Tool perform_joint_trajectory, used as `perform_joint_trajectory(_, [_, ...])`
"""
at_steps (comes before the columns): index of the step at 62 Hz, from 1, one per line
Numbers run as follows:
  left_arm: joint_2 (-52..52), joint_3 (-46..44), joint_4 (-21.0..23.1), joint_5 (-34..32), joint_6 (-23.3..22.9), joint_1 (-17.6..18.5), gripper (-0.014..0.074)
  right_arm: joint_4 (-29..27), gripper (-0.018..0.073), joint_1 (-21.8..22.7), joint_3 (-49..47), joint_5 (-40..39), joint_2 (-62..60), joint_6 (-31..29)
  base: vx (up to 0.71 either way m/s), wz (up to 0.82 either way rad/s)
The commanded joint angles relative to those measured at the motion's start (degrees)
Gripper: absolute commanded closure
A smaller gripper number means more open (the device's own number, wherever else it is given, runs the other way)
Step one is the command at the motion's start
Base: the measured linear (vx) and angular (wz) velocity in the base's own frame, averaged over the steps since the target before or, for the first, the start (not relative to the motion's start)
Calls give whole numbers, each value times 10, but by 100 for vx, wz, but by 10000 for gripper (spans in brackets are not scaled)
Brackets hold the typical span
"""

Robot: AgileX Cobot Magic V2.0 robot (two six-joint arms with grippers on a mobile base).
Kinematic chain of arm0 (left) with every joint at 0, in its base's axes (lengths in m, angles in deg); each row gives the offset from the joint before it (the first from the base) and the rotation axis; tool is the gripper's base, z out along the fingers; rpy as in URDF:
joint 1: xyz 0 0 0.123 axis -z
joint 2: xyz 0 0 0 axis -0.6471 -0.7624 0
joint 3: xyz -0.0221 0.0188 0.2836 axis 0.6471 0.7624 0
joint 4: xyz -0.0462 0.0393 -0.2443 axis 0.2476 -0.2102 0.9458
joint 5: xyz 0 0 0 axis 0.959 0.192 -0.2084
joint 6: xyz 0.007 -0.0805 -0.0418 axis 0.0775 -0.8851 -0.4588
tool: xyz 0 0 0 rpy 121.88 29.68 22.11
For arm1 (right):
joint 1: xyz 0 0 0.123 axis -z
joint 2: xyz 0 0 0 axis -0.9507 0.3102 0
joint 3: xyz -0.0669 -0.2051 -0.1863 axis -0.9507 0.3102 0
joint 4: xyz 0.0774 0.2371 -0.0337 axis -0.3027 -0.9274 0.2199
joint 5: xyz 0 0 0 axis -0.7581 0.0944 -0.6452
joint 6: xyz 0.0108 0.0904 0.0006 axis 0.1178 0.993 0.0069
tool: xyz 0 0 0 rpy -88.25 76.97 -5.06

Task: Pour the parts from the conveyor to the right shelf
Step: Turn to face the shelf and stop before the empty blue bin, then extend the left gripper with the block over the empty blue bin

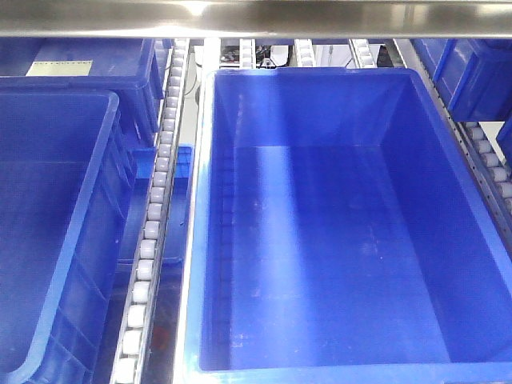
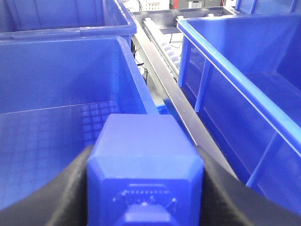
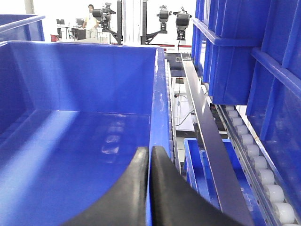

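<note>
In the left wrist view my left gripper (image 2: 146, 188) is shut on a royal-blue part (image 2: 146, 160), a cube-like block held between the black fingers (image 2: 61, 197). It hangs over the near right corner of a big blue bin (image 2: 47, 89) on the right shelf. In the right wrist view my right gripper (image 3: 149, 188) is shut on the right wall (image 3: 160, 113) of another big blue bin; a thin blue strip of wall shows between the fingers. The front view shows that wide empty bin (image 1: 336, 240) but neither gripper. The conveyor is out of view.
A white roller track (image 1: 156, 200) and a steel rail (image 2: 174, 89) run between the bins. A second bin (image 1: 56, 224) stands left. A steel shelf bar (image 1: 256, 16) crosses overhead. More blue bins (image 3: 235, 47) stack at the right, above rollers (image 3: 254, 160).
</note>
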Motion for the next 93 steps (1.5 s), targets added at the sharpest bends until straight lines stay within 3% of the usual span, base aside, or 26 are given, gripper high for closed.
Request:
perform_joint_trajectory(1, [-6, -15, 2, -46, -1, 3, 603, 2, 568, 3, 8, -43, -8, -2, 0, 0])
perform_joint_trajectory(18, [-6, -15, 6, -55, -1, 3, 603, 2, 568, 3, 8, -43, -8, -2, 0, 0])
perform_joint_trajectory(29, [-6, -17, 6, -61, -28, 3, 601, 2, 568, 3, 8, -43, -8, -2, 0, 0])
perform_joint_trajectory(41, [-51, -88, 9, -75, -10, 3, 592, 2, 568, 3, 8, -43, -8, -2, 0, 0])
perform_joint_trajectory(45, [-82, -118, 34, -76, 7, 3, 592, 2, 568, 3, 8, -43, -8, -2, 0, 0])
perform_joint_trajectory(51, [-133, -151, 106, -82, 70, 3, 589, 2, 568, 3, 8, -43, -8, -2, 0, 0])
perform_joint_trajectory(57, [-185, -168, 202, -85, 180, 3, 587, 2, 568, 3, 8, -43, -8, -2, 0, 0])
perform_joint_trajectory(62, [-223, -170, 312, -94, 288, 5, 582, 2, 568, 3, 8, -43, -8, -2, 0, 0])
perform_joint_trajectory(69, [-271, -170, 468, -103, 463, 42, 570, 2, 568, 3, 8, -43, -8, -2, 0, 0])
perform_joint_trajectory(77, [-325, -170, 564, -107, 617, 97, 556, 2, 568, 3, 8, -43, -8, -2, 0, 0])
perform_joint_trajectory(83, [-373, -171, 596, -121, 646, 132, 549, 2, 568, 3, 8, -43, -8, -2, 0, 0])
perform_joint_trajectory(93, [-457, -211, 596, -153, 644, 176, 536, 2, 568, 3, 8, -43, -8, -2, 0, 0])
